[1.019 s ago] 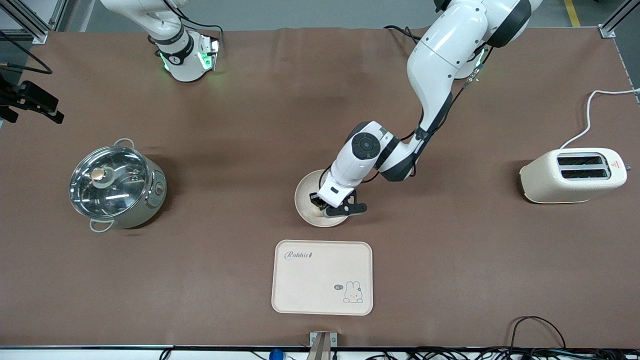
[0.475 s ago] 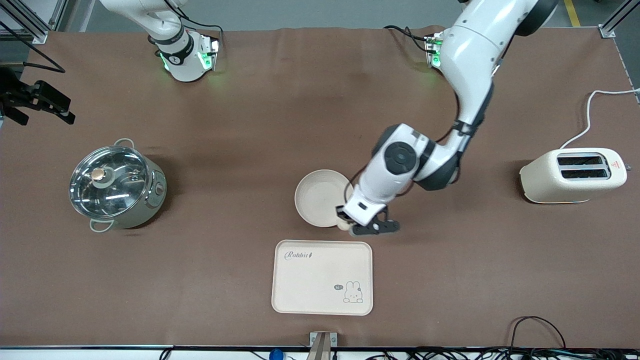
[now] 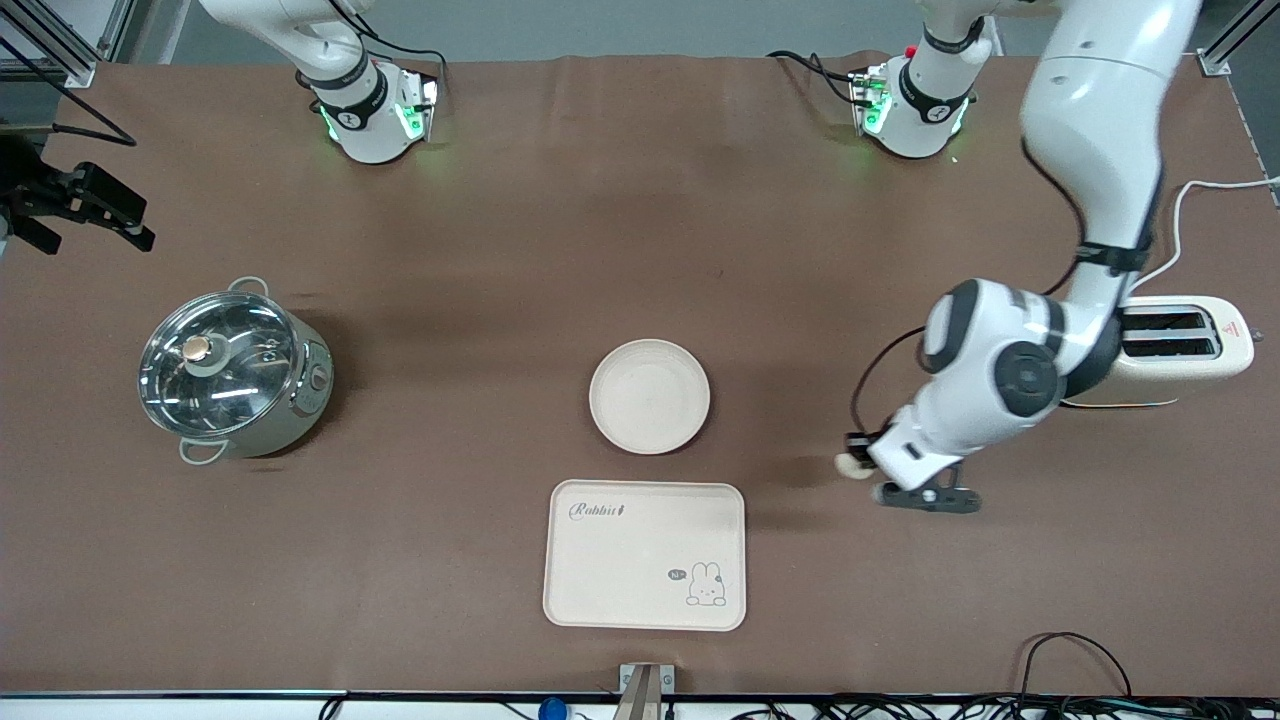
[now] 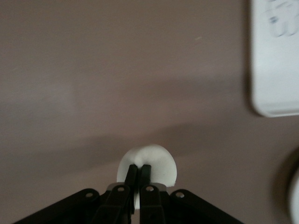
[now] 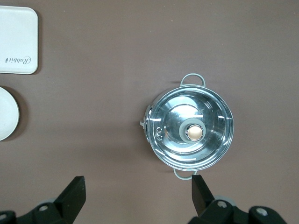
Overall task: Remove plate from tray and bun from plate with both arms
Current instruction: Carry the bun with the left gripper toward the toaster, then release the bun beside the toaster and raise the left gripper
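Observation:
The round cream plate (image 3: 649,396) lies empty on the brown table, just farther from the front camera than the rabbit tray (image 3: 645,555). My left gripper (image 3: 862,464) is shut on the small pale bun (image 3: 850,466) and holds it over bare table between the plate and the toaster (image 3: 1150,350). In the left wrist view the bun (image 4: 156,161) shows round and white behind the closed fingertips of the left gripper (image 4: 139,169). My right gripper (image 5: 138,191) is open and empty, high above the table beside the steel pot (image 5: 191,133).
The lidded pot (image 3: 232,372) stands toward the right arm's end. The toaster's white cable (image 3: 1185,215) runs off the table edge. The tray (image 4: 275,56) and the plate's rim (image 4: 295,196) show in the left wrist view. The right wrist view shows the tray (image 5: 16,39) and plate (image 5: 7,114).
My left gripper has lifted the bun off the plate and swung it toward the toaster end. The plate now lies uncovered and empty. The right gripper has barely shifted.

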Action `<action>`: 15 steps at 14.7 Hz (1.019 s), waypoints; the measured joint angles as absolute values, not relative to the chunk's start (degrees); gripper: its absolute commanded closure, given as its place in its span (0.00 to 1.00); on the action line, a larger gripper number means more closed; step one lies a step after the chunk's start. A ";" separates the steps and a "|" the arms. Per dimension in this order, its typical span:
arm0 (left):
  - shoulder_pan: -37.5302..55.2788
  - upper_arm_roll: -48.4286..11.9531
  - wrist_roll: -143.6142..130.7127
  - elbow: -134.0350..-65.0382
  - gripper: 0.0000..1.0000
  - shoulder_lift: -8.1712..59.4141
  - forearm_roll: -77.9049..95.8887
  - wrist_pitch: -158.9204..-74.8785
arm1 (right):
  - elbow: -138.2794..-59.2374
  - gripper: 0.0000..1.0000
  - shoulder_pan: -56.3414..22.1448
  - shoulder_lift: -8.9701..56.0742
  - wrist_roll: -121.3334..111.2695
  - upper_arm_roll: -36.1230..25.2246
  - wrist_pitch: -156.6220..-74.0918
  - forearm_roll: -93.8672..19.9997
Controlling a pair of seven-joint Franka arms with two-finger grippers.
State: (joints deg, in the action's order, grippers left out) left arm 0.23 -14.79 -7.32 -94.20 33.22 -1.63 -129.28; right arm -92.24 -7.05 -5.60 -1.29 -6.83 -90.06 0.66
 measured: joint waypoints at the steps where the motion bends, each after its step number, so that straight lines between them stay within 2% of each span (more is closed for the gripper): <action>1: -4.00 -16.83 -5.30 -96.68 0.95 32.45 -1.63 -129.78 | -92.25 0.00 -7.09 -5.59 -1.29 -6.83 -90.06 0.66; 3: -11.48 -20.65 -2.38 -100.96 0.67 31.99 -1.63 -131.70 | -92.28 0.00 -7.11 -5.56 -1.29 -6.83 -89.99 0.66; 4: -13.61 -21.46 -1.59 -102.71 0.35 32.06 -1.63 -132.94 | -92.29 0.00 -7.11 -5.55 -1.29 -6.83 -89.93 0.66; 5: -14.71 -21.67 -1.01 -104.12 0.10 32.19 -1.63 -134.24 | -92.30 0.00 -7.12 -5.55 -1.29 -6.83 -89.85 0.66; 6: -15.16 -21.71 -0.47 -104.96 0.00 32.45 -1.63 -135.30 | -92.30 0.00 -7.12 -5.55 -1.29 -6.83 -89.69 0.66; 11: -15.11 -22.54 0.66 -103.23 0.00 32.30 -1.63 -135.80 | -92.31 0.00 -7.12 -5.55 -1.30 -6.85 -89.37 0.66; 13: -15.00 -22.96 0.66 -97.65 0.00 29.84 -1.64 -127.94 | -92.33 0.00 -7.14 -5.55 -1.30 -6.84 -89.37 0.66; 15: -15.07 -23.00 0.66 -89.37 0.00 25.88 -1.64 -113.93 | -92.35 0.00 -7.14 -5.55 -1.30 -6.84 -89.33 0.66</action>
State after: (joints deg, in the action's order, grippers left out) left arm -15.07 -23.00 0.66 -89.37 25.88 -1.64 -113.93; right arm -92.35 -7.14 -5.55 -1.30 -6.84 -89.33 0.66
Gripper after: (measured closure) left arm 0.000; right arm 0.000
